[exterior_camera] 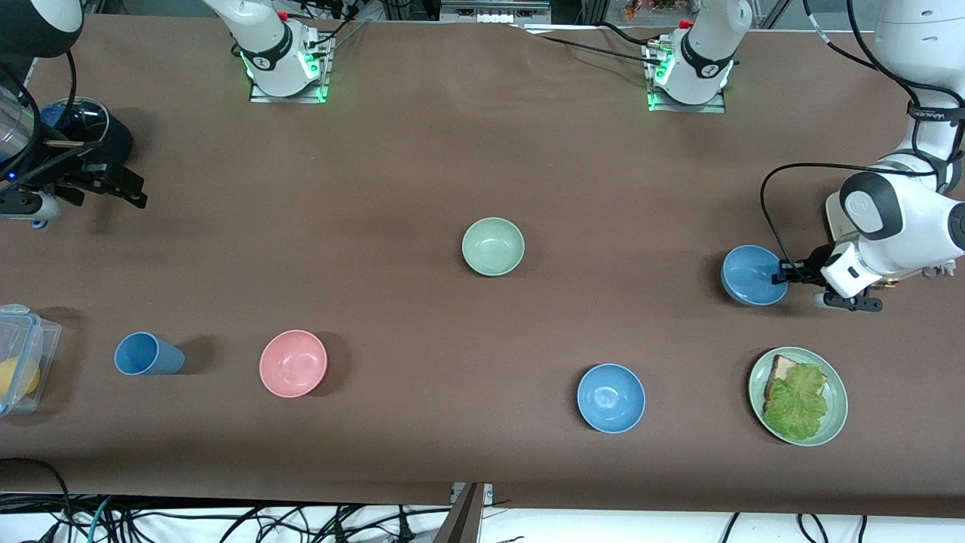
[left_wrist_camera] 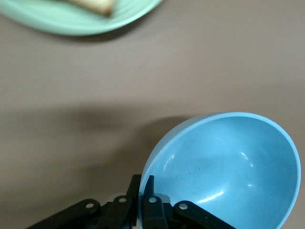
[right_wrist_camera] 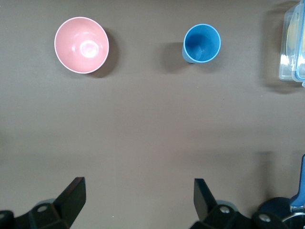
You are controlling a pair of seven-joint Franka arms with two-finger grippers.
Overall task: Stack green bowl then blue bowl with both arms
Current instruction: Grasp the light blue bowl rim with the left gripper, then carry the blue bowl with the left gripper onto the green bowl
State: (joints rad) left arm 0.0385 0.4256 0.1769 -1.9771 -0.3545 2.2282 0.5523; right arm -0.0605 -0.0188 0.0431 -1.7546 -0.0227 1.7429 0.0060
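The green bowl [exterior_camera: 493,246] sits upright and empty near the middle of the table. My left gripper [exterior_camera: 780,276] is shut on the rim of a blue bowl [exterior_camera: 752,275] at the left arm's end of the table. In the left wrist view the gripper [left_wrist_camera: 144,185] pinches the rim of the tilted blue bowl [left_wrist_camera: 228,167], one finger inside and one outside. A second blue bowl [exterior_camera: 611,397] sits nearer the front camera. My right gripper [exterior_camera: 121,188] is open and empty, waiting over bare table at the right arm's end [right_wrist_camera: 138,193].
A green plate [exterior_camera: 833,407] with bread and lettuce lies nearer the front camera than the held bowl. A pink bowl [exterior_camera: 293,363], a blue cup [exterior_camera: 147,354] and a clear plastic container [exterior_camera: 22,354] stand toward the right arm's end.
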